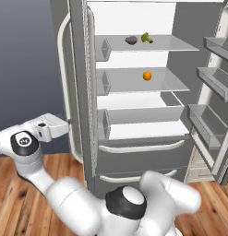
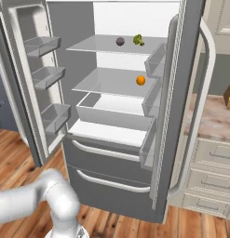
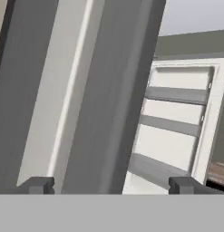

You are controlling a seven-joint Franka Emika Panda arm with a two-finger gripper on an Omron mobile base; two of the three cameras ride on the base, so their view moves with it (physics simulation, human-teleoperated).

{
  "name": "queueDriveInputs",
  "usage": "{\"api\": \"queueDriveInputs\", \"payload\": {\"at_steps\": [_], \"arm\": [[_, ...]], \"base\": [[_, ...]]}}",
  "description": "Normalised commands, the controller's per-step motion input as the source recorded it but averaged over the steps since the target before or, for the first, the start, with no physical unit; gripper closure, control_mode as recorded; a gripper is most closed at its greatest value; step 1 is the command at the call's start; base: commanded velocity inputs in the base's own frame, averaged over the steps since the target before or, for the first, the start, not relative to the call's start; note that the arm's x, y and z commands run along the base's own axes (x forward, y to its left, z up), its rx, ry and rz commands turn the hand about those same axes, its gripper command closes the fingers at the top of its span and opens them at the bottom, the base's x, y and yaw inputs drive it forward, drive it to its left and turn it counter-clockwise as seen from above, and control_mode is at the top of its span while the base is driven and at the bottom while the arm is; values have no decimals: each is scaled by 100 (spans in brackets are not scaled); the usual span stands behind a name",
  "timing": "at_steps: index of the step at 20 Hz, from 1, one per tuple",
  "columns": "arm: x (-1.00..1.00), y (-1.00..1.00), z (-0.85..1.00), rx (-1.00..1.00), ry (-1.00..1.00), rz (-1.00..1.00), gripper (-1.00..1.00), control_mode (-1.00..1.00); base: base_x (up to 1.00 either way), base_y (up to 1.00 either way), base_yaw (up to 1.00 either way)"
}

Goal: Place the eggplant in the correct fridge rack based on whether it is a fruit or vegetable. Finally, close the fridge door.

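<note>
Eggplant (image 1: 131, 40) sits on the fridge rack (image 1: 180, 46); empty jaws spread, they should push the door (image 3: 109, 90) squarely.

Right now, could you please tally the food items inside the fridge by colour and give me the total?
Dark purple: 1, the eggplant on the top shelf
Green: 1, the broccoli beside it
Orange: 1, the orange one shelf down
Total: 3
</note>
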Motion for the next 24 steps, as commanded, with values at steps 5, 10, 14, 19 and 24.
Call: {"api": "queueDriveInputs", "payload": {"at_steps": [5, 10, 14, 19, 24], "arm": [[55, 4, -6, -4, 0, -15, -100, -100], [22, -11, -1, 0, 0, -4, -100, -100], [0, -48, 0, 0, -3, 0, -100, -100], [1, -55, 0, 0, -2, 0, -100, -100], [11, -64, 0, 0, -3, 0, -100, -100]], "base": [[0, 0, 0], [0, 0, 0], [0, 0, 0], [0, 0, 0], [0, 0, 0]]}}
